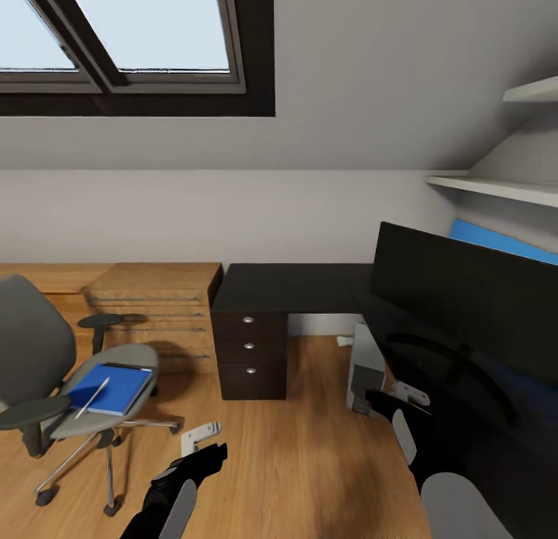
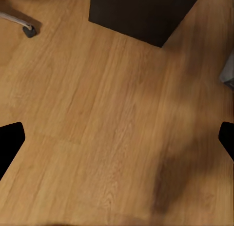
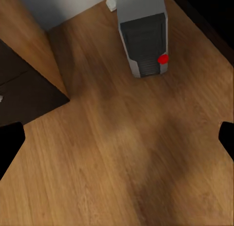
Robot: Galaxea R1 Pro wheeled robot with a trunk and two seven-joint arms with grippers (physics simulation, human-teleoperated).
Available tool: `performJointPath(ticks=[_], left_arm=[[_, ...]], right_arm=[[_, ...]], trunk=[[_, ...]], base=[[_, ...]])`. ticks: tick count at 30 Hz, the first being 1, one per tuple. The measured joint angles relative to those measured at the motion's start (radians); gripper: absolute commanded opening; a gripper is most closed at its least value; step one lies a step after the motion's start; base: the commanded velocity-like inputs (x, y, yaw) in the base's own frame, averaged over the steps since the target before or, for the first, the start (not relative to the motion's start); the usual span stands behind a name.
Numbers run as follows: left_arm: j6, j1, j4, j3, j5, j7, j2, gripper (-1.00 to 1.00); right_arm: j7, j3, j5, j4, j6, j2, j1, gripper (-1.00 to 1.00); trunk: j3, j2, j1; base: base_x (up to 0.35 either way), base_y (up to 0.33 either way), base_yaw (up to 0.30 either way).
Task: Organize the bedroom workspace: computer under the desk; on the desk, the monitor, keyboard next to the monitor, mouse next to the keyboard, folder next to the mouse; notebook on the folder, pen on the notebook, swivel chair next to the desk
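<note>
The grey swivel chair (image 1: 46, 369) stands at the left on the wooden floor, apart from the black desk (image 1: 294, 287). On its seat lies the blue folder (image 1: 116, 388) with the thin pen (image 1: 91, 398) across it. A dark edge shows at the folder's far side; I cannot tell if it is the notebook. The monitor (image 1: 465, 291) stands on the desk's right wing. Under the desk stands the grey computer (image 1: 364, 369) (image 3: 142, 36). My left gripper (image 1: 203, 446) (image 2: 117, 143) and right gripper (image 1: 397, 401) (image 3: 117, 138) hang open over bare floor. Keyboard and mouse are out of view.
Black drawers (image 1: 252, 345) (image 2: 141, 16) with silver knobs close the desk's left end. Light wooden cabinets (image 1: 155, 291) line the wall behind the chair. White shelves (image 1: 496, 187) hang at the right, and a skylight sits above. Floor is open between chair and drawers.
</note>
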Motion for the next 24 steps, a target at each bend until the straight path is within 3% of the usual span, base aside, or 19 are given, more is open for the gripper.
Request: performJointPath(ticks=[9, 14, 24], left_arm=[[0.0, 0.0, 0.0, 0.014, -0.001, 0.001, 0.004, 1.0], [0.0, 0.0, -0.001, 0.016, -0.001, 0.002, 0.004, 1.0], [0.0, 0.0, -0.007, 0.016, -0.001, -0.001, 0.004, 1.0]], right_arm=[[0.003, 0.003, 0.082, 0.004, -0.092, -0.007, 0.002, 1.0], [0.003, 0.003, 0.093, 0.006, -0.109, -0.005, 0.003, 1.0], [0.003, 0.005, 0.097, 0.01, -0.116, 0.0, 0.004, 1.0]], trunk=[[0.0, 0.0, 0.0], [0.0, 0.0, 0.0], [0.0, 0.0, 0.0]], base=[[0.0, 0.0, -0.274], [0.0, 0.0, -0.19], [0.0, 0.0, -0.021]])
